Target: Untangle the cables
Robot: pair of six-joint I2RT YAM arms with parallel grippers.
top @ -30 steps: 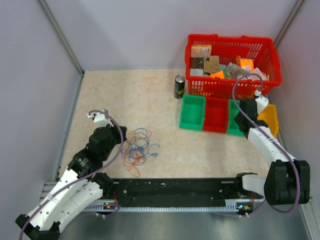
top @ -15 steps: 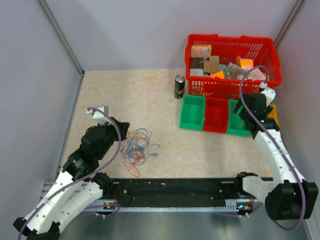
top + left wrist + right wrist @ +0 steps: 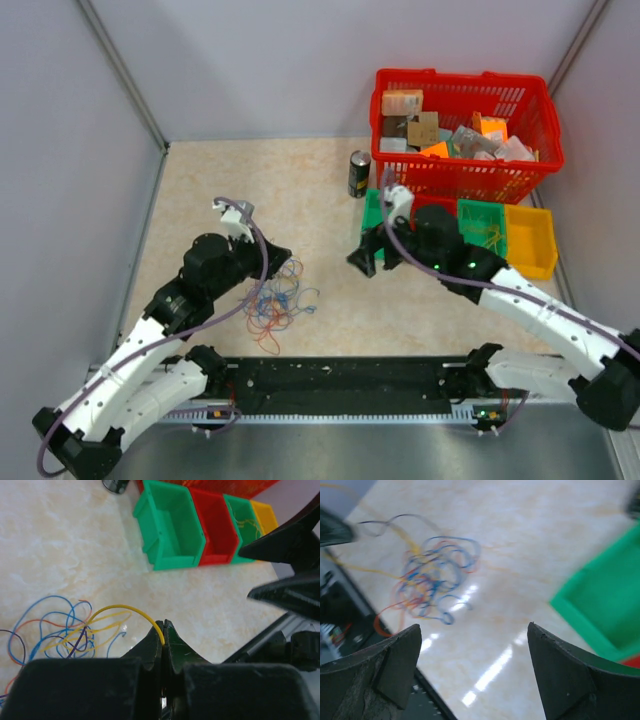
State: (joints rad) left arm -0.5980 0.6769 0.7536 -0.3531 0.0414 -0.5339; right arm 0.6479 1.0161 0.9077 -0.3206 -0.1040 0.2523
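The cables (image 3: 272,298) lie as a loose tangle of blue, red, orange and yellow loops on the table at front left. My left gripper (image 3: 283,256) hangs over the tangle's right edge, shut on a yellow cable (image 3: 120,609) that arches up from the heap (image 3: 50,630) into the fingertips (image 3: 164,627). My right gripper (image 3: 368,258) hovers open to the right of the tangle with nothing between its fingers; in its own view the gripper (image 3: 475,645) faces bare table, with the cables (image 3: 432,575) ahead of it.
A row of small bins stands at the right: green (image 3: 172,530), red (image 3: 215,527), a second green (image 3: 483,222) with thin wires in it, and yellow (image 3: 530,240). Behind them are a red basket (image 3: 465,130) of boxes and a dark can (image 3: 359,173).
The right arm swung from the bins at the far right to the table's middle and its gripper opened. The left gripper moved right and up, still shut.
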